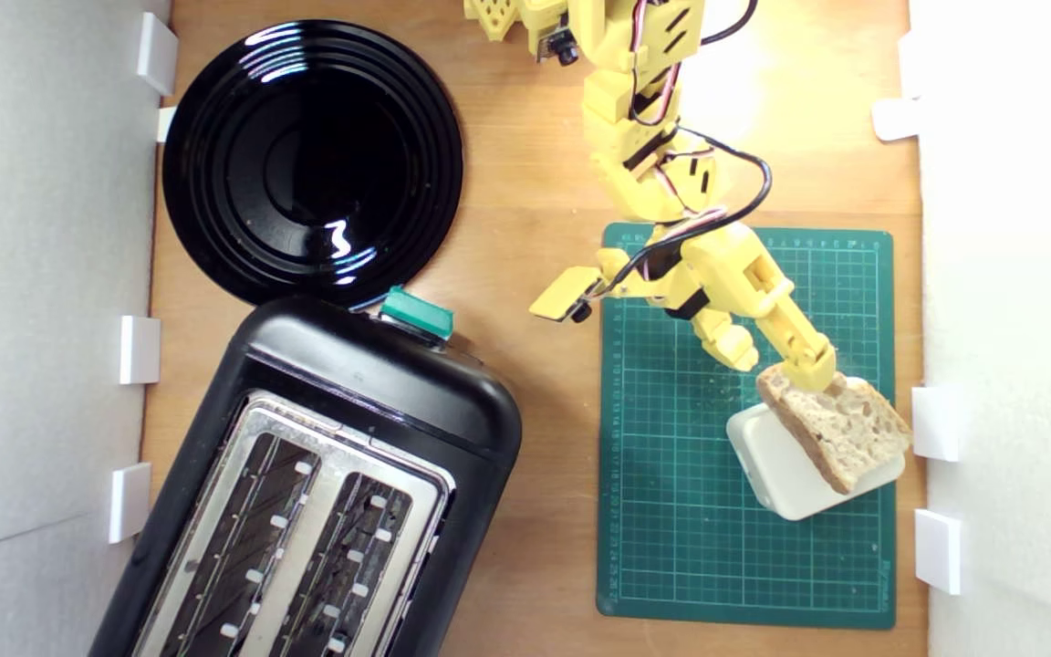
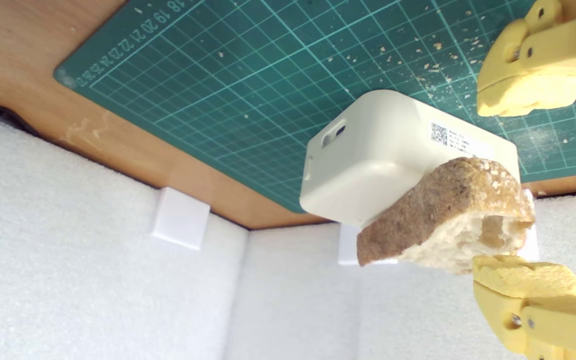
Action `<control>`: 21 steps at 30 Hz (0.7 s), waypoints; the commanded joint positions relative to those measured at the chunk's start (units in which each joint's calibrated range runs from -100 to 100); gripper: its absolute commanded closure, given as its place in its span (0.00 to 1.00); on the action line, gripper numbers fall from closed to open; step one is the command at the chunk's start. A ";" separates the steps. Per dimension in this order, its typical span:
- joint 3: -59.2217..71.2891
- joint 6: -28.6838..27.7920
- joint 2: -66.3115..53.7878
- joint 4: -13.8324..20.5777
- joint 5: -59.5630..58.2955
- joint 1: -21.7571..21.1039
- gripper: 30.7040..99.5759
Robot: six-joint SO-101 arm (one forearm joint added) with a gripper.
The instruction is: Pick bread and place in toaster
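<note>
While the rustic half-oval bread slice (image 1: 840, 429) leans on the white rounded block (image 1: 785, 470) on the green cutting mat (image 1: 671, 511), the yellow gripper (image 2: 528, 187) straddles it wide open, gripping nothing; grasping seems underway; next, close, lift, carry to the glossy black toaster (image 1: 379, 401).

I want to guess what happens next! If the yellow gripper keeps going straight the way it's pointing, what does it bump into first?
Probably the bread. The gripper is open, with one finger on each side of the slice, which leans on the white block. Pushing past it, the white foam wall comes next, though depth is hard to judge.
</note>
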 commanded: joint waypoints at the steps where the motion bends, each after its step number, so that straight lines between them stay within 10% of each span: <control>1: -4.29 1.34 -0.16 -3.05 -1.77 -1.83 0.13; 21: -10.55 2.76 5.00 -4.68 -1.68 -3.93 0.13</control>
